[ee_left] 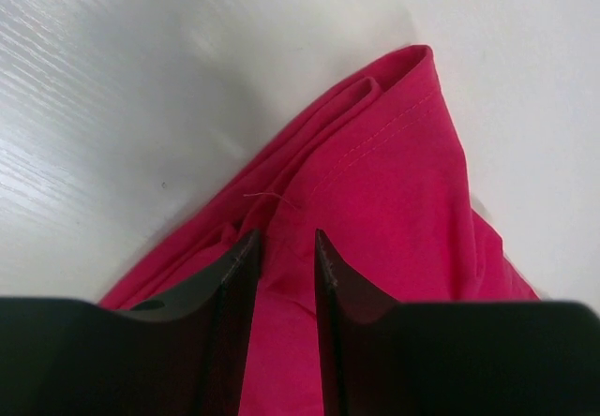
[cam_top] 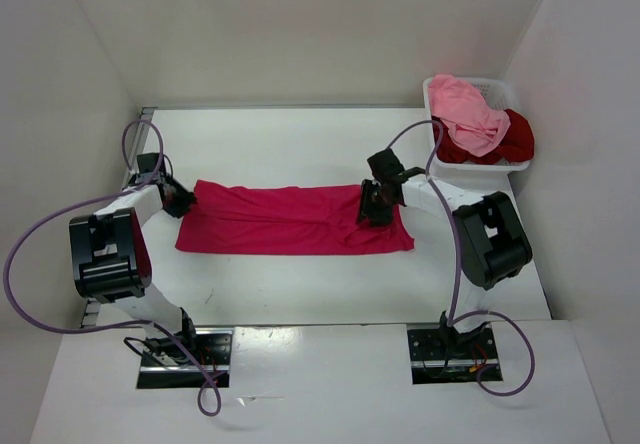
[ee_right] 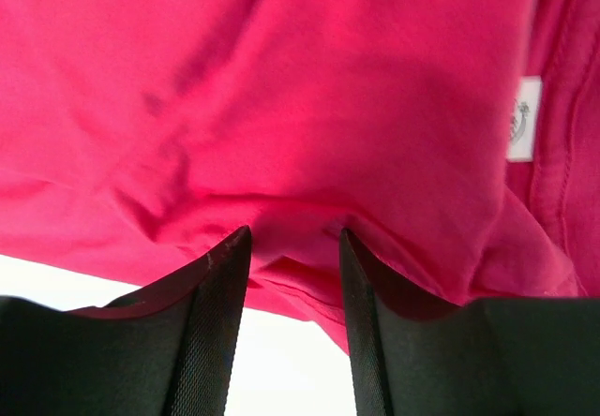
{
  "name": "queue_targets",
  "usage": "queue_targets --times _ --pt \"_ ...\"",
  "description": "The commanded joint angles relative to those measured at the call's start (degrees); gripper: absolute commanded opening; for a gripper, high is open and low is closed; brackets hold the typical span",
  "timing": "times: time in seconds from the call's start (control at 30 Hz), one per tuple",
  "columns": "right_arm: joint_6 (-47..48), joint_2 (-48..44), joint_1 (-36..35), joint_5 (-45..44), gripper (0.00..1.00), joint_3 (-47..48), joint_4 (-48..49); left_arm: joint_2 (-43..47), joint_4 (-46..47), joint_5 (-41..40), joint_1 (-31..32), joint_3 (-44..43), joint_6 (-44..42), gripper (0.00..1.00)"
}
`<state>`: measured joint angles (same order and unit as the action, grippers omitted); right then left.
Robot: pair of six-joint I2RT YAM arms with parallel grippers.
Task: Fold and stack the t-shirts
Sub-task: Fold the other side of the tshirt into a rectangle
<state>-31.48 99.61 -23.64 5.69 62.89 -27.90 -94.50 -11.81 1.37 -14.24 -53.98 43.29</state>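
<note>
The crimson-pink t-shirt lies as a long flat band across the middle of the table. My left gripper is at its left end, jaws part open over the cloth with nothing pinched between them. My right gripper is at the band's right end, and its jaws are open over a bunched fold of the same cloth. A white label shows on the shirt. The light pink t-shirt lies on the dark red t-shirt in the basket.
The white mesh basket stands at the back right corner against the wall. White walls close the table at the back and on both sides. Purple cables loop from both arms.
</note>
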Motion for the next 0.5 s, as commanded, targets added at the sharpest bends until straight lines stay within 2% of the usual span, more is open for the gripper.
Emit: queue_targets --times 0.0,0.2,0.23,0.27,0.33,0.37,0.47 --pt "0.11 -2.67 -0.44 -1.39 0.49 -1.9 0.83 2.21 1.27 1.18 -0.35 0.8 -1.19 0.36" --pt "-0.51 -1.53 -0.44 -0.24 0.5 -1.9 0.92 2.74 1.27 2.76 -0.35 0.8 -0.66 0.36" --pt "-1.03 -1.53 -0.97 0.28 0.48 -1.9 1.61 2.74 1.27 2.76 -0.35 0.8 -0.66 0.36" --pt "-1.03 -1.53 -0.97 0.28 0.4 -1.9 2.14 2.74 1.79 2.76 -0.35 0.8 -0.66 0.36" --pt "-1.56 -1.53 -1.75 0.28 0.31 -1.19 2.15 2.74 1.79 3.29 -0.35 1.42 -0.66 0.36" --pt "-1.56 -1.53 -1.76 0.28 0.22 -0.59 2.15 2.74 1.79 3.29 -0.35 1.42 -0.66 0.36" --pt "-2.17 -1.53 -3.07 0.28 0.07 -0.58 2.15 2.74 1.79 3.29 -0.35 1.94 -0.66 0.36"
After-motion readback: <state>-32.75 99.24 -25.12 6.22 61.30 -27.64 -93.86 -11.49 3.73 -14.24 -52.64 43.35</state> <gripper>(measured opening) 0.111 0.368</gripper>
